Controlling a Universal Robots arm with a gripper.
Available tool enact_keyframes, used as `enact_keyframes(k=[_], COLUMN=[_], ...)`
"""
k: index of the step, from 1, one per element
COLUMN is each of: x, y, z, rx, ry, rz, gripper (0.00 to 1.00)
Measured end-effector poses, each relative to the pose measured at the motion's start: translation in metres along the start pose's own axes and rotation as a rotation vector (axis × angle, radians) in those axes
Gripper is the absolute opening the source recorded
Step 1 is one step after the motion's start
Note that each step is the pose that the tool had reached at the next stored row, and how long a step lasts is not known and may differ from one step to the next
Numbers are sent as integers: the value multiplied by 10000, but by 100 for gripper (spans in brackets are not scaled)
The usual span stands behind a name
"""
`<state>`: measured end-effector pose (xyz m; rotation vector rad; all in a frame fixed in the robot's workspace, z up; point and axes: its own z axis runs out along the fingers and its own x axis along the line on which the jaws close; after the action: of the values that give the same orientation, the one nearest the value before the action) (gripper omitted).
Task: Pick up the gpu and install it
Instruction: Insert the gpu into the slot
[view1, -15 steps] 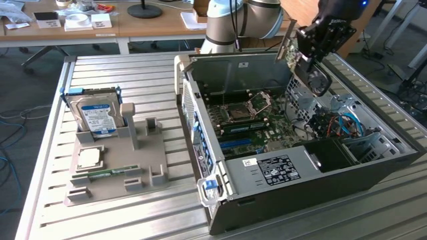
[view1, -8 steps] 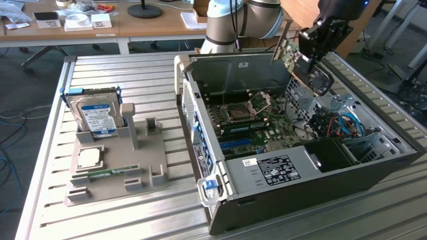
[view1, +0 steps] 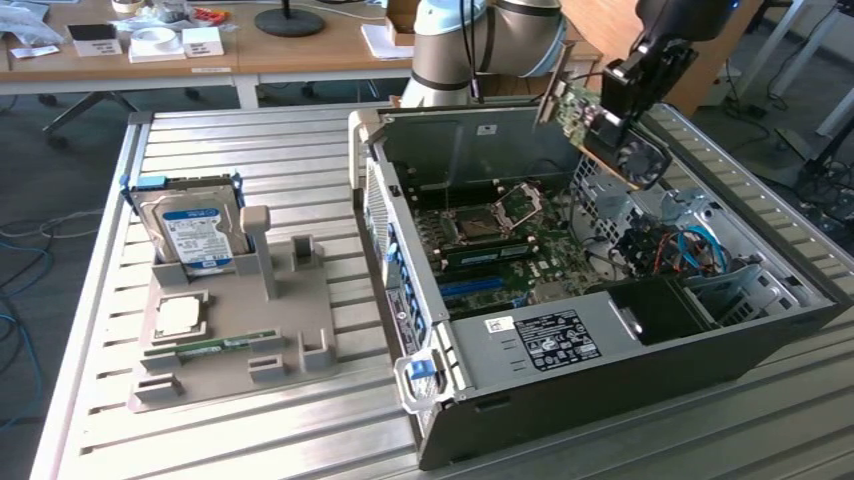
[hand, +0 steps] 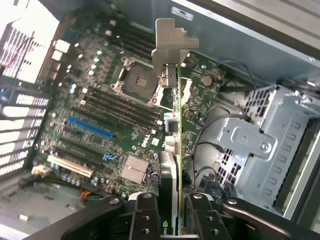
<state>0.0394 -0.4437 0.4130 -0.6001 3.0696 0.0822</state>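
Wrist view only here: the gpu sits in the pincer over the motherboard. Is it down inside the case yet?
Observer: Not seated; the gpu hangs over the open case, near its far end.
Operator: Is it level?
Observer: It looks tilted, the bracket end uppermost.
Operator: What sits outside the case?
Observer: A gray tray on the exterior view's left, with a hard drive standing upright.
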Motion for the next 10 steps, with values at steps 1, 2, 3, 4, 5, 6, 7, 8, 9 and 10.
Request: enact_keyframes(k=[1,2,3,4,5,6,7,8,9,10], x=[0,0,0,0,0,0,0,0,0,0], y=[0,0,0,0,0,0,0,0,0,0], z=[0,0,1,1,1,1,2,2,2,3], rx=[-3,-7,-13,-17,-21,-25,-29,-34,-38,-42], ry=[9,18,27,36,45,54,62,71,80,89], rz=[-181,-360,-555,-735,-914,-1095,-1274,-1453,-1639,-1818], gripper=[27,27,27,27,27,27,27,27,27,27])
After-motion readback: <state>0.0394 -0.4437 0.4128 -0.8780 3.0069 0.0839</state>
